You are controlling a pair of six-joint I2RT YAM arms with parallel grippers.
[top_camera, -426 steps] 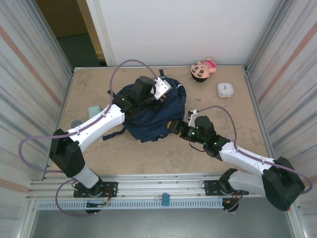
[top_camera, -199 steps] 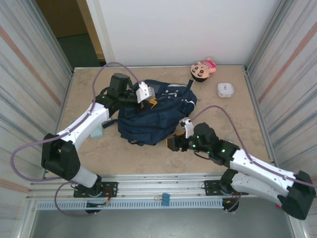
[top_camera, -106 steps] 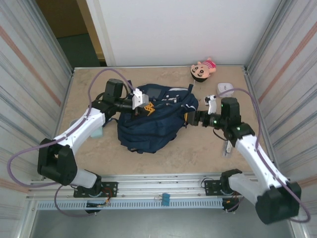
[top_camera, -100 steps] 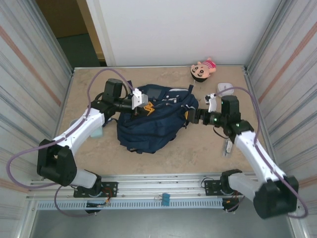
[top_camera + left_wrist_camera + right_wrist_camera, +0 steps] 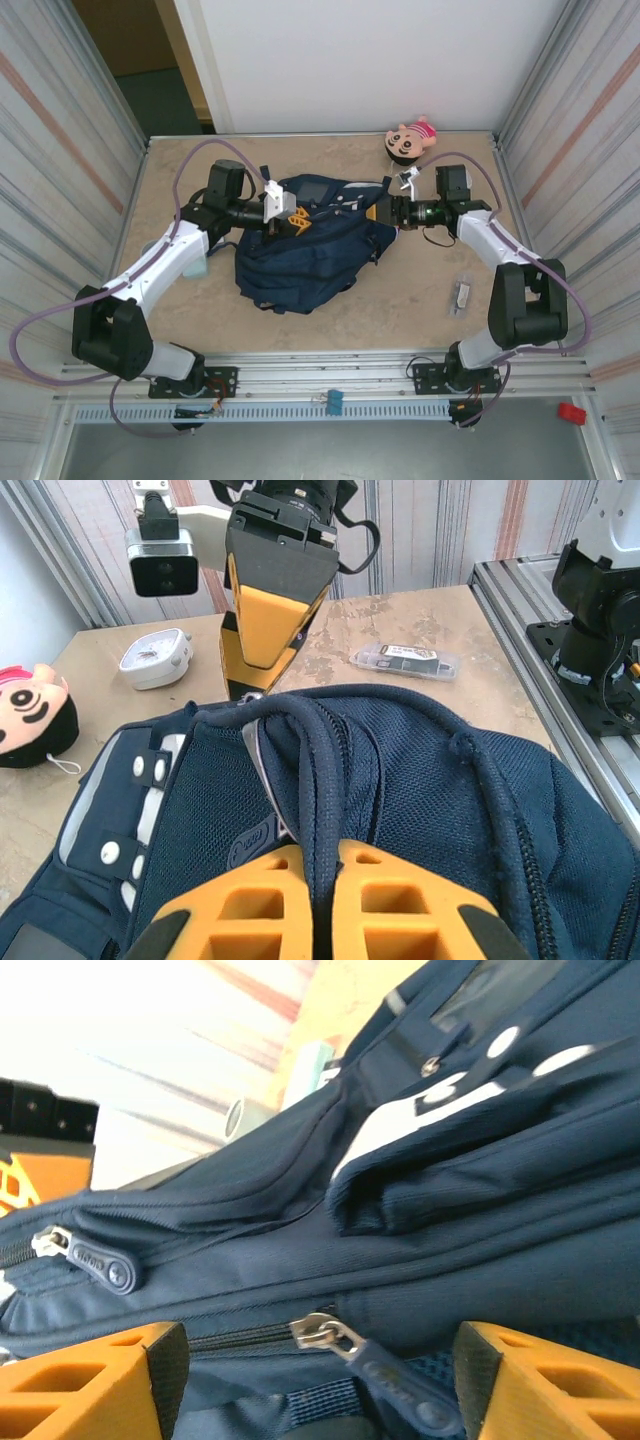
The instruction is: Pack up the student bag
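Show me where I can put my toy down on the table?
The widest bare table is the near strip between the student bag and the front rail. The far-left corner is bare too. It is crowded far right, by the doll and the right gripper; a clear packet lies near-right.

Beige table [image 5: 330, 310] between 2 ribbed metal side walls [image 5: 60, 150] (white wall [image 5: 350, 60] behind).

student bag [image 5: 420, 800] cut off, teal block [image 5: 197, 268] half-hidden

I'm working in a robot test cell: ribbed metal side walls [image 5: 60, 150], a slotted aluminium mounting rail [image 5: 330, 375], a bare beige bench [image 5: 400, 300].
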